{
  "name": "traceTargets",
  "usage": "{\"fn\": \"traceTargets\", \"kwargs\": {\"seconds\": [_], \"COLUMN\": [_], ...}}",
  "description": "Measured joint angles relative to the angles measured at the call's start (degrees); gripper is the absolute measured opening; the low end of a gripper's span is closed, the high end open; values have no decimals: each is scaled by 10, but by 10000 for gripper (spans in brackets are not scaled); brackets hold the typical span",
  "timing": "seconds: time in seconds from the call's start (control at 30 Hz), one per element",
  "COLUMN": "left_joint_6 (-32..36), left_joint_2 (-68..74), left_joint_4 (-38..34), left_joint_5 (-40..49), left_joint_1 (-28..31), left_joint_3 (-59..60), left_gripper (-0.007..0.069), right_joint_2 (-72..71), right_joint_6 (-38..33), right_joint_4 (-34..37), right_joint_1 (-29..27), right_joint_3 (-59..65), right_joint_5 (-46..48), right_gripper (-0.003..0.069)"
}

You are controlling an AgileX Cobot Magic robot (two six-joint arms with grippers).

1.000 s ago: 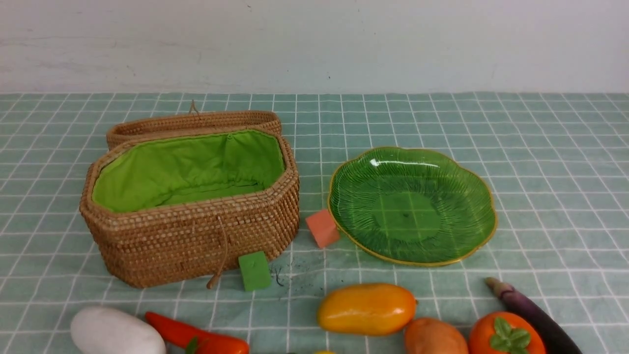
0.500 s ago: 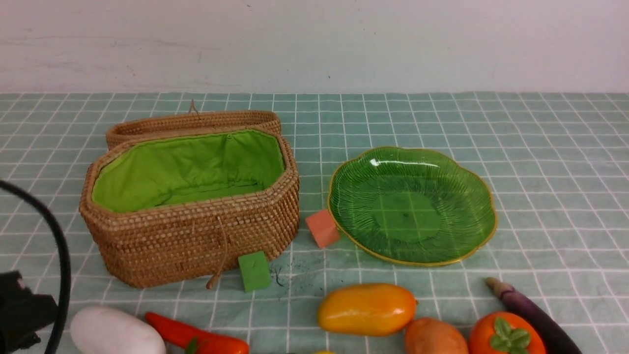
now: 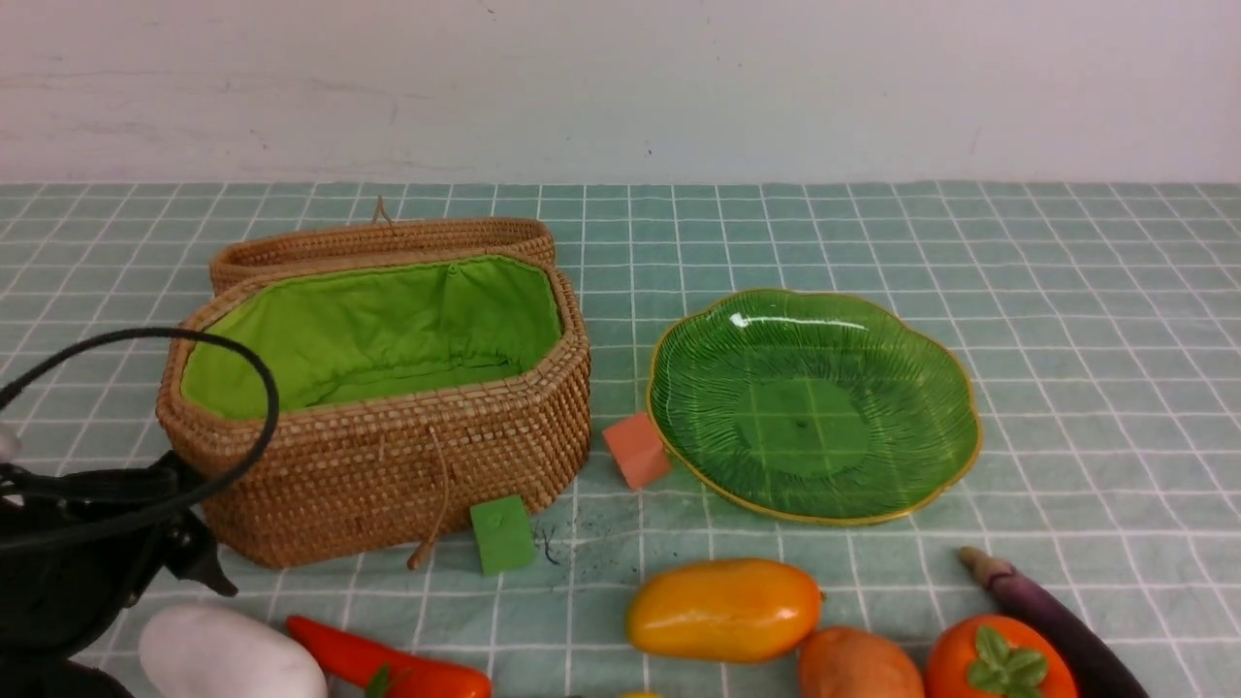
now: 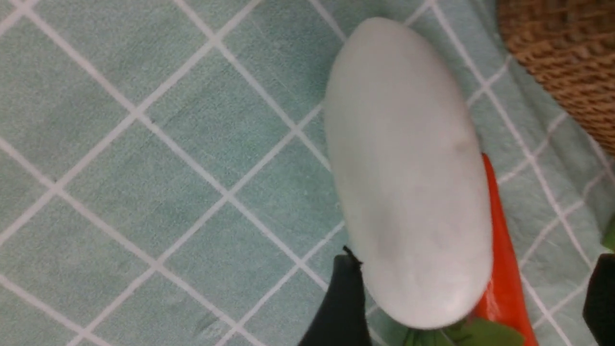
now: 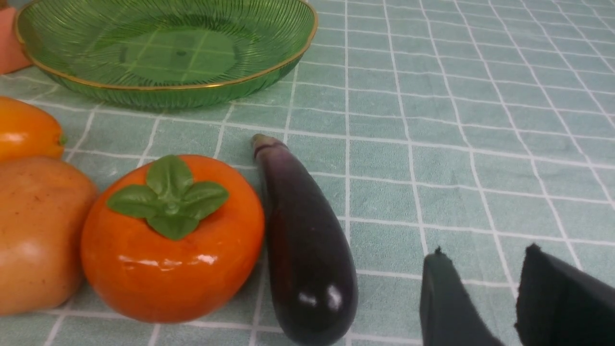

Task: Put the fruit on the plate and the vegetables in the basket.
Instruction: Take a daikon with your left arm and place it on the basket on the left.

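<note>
- Surface: a pale green cloth (image 3: 1066, 291) with a white grid covers the whole table. There's a plain white wall (image 3: 620, 78) along the far edge and a dark smudge (image 3: 591, 543) on the cloth near the middle.
- Far left, near edge: the black left arm (image 3: 78, 572), with its cable (image 3: 242, 388) looping across the left end of the basket.
- The left gripper (image 4: 473, 269) has its fingers spread wide. They're above the white radish (image 3: 233, 654) but not clamped on it.
- A long orange-red vegetable (image 3: 388, 664) with green leaves lies right against the radish's right side.
- Behind those is the wicker basket (image 3: 388, 475), with green lining showing and its lid (image 3: 378, 242) flipped open at the far side.
- A green cube (image 3: 502, 533) sits at the basket's near right corner. An orange cube (image 3: 637, 450) sits between the basket and the plate, touching the plate's edge.
- The mango (image 3: 722, 609) lies near centre on the cloth, on the near side of the green glass plate (image 3: 911, 485).
- A sliver of yellow, probably the lemon (image 3: 640, 694), is cut off at the near edge.
- Right of the mango come the potato (image 3: 858, 667), then the persimmon (image 3: 999, 659), then the eggplant (image 3: 1047, 611), packed close together.
- The right gripper (image 5: 483, 259) hovers just right of the eggplant, part open, holding nothing.
</note>
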Motion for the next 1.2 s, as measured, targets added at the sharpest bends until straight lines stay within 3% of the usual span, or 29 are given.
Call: {"fn": "traceTargets", "kwargs": {"seconds": [0.3, 0.67, 0.93, 1.2], "left_joint_6": [-35, -1, 25, 46], "left_joint_2": [115, 122, 39, -88], "left_joint_4": [1, 3, 5, -50], "left_joint_5": [-64, -60, -11, 20], "left_joint_1": [0, 0, 0, 0], "left_joint_3": [-2, -6, -6, -65], "left_gripper": [557, 524, 524, 524], "right_joint_2": [0, 0, 0, 0], "right_joint_6": [0, 0, 0, 0], "right_joint_4": [0, 0, 0, 0], "right_joint_1": [0, 0, 0, 0], "right_joint_3": [0, 0, 0, 0], "right_joint_5": [0, 0, 0, 0], "right_gripper": [240, 240, 240, 240]}}
